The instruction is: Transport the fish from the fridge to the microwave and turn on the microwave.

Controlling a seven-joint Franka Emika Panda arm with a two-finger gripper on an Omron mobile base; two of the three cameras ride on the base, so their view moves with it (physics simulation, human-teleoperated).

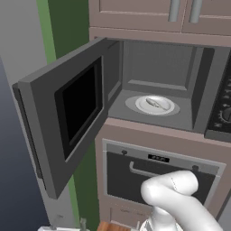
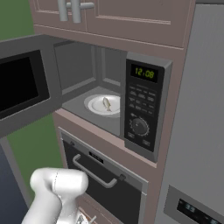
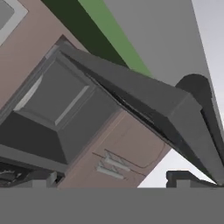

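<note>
One microwave (image 2: 144, 105) is built into the brown cabinetry, its door (image 1: 63, 117) swung fully open to the left. Inside, one white round plate (image 1: 154, 105) lies on the cavity floor, and one fish (image 2: 106, 103) lies flat on that plate, near its centre; the same fish (image 1: 155, 103) appears from the left base view as a thin sliver. The control panel at the microwave's right side carries one green clock readout (image 2: 144, 72), a keypad and one round dial (image 2: 140, 126). Directly below sits one dark oven (image 2: 103, 183) with one horizontal bar handle (image 2: 97, 173). Above the microwave, two vertical cabinet handles (image 1: 184, 10) stand side by side. One grey fridge (image 2: 197, 131) stands to the right, door closed. The gripper (image 3: 113, 179) is low and apart from the fish, looking up at the open door's underside; its two fingertips (image 3: 183, 178) stand wide apart with nothing between them.
</note>
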